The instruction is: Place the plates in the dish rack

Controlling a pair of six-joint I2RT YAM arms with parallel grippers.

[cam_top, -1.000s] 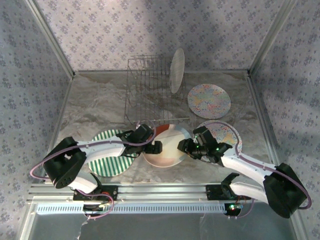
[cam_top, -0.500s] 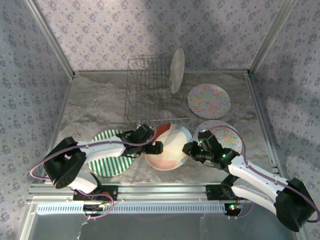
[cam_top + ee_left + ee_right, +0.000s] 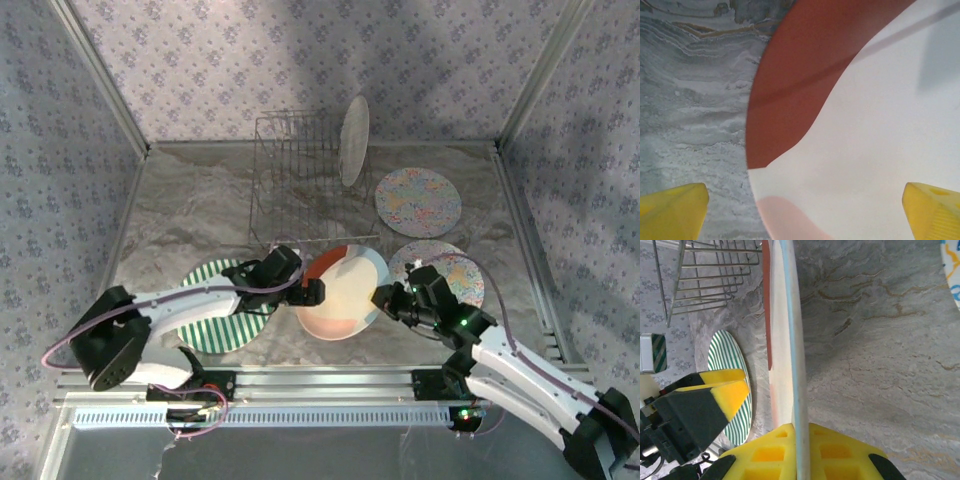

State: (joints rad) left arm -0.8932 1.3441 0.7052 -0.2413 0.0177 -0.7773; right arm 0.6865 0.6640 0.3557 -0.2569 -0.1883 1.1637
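One rim pinch by your closed right gripper (image 3: 381, 296) holds the stiff, likely slick, fragile cream plate (image 3: 340, 292); left gripper (image 3: 313, 292) stands wide open, empty

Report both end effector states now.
Left end effector: open, holding nothing.
Right end effector: shut on the cream plate at its rim.

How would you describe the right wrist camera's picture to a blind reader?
The right gripper pinches the rim of the cream plate with red and blue patches, seen edge-on. Behind it sit the green-white striped plate and the dish rack.
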